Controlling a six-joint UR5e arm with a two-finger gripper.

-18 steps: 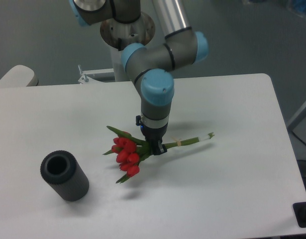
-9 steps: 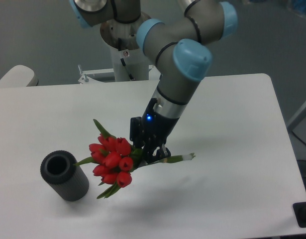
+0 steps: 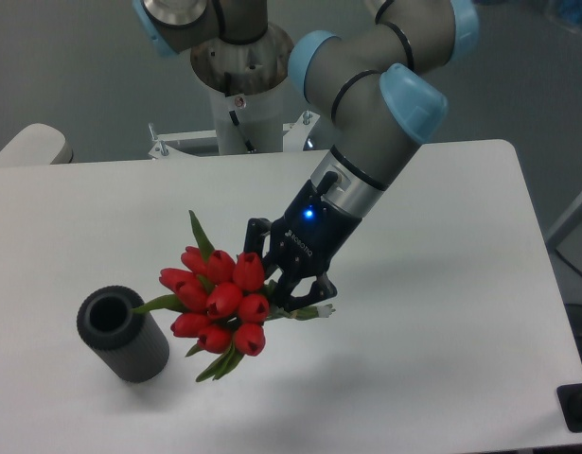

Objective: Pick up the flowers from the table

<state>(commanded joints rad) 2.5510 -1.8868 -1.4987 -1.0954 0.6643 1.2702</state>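
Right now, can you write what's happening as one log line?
pincer: shut on red tulip bunch | bunch: lifted off white table | dark grey ribbed cylinder: standing on table

Red flowers [image 3: 218, 298] (green leaves), white table [image 3: 442, 312].

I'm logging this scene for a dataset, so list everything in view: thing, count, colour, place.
flowers: one bunch, red buds with green leaves and stems, held above the table at centre-left, buds toward the camera
cylinder: one, dark grey, ribbed, hollow, standing on the table at lower left, apart from the flowers
table: one, white, rounded corners, fills most of the view
pale curved object: one, off-white, beyond the table's far left edge; can't tell what it is
arm: one, grey with light blue caps, reaching in from the top
gripper: one, black, shut on the flower stems
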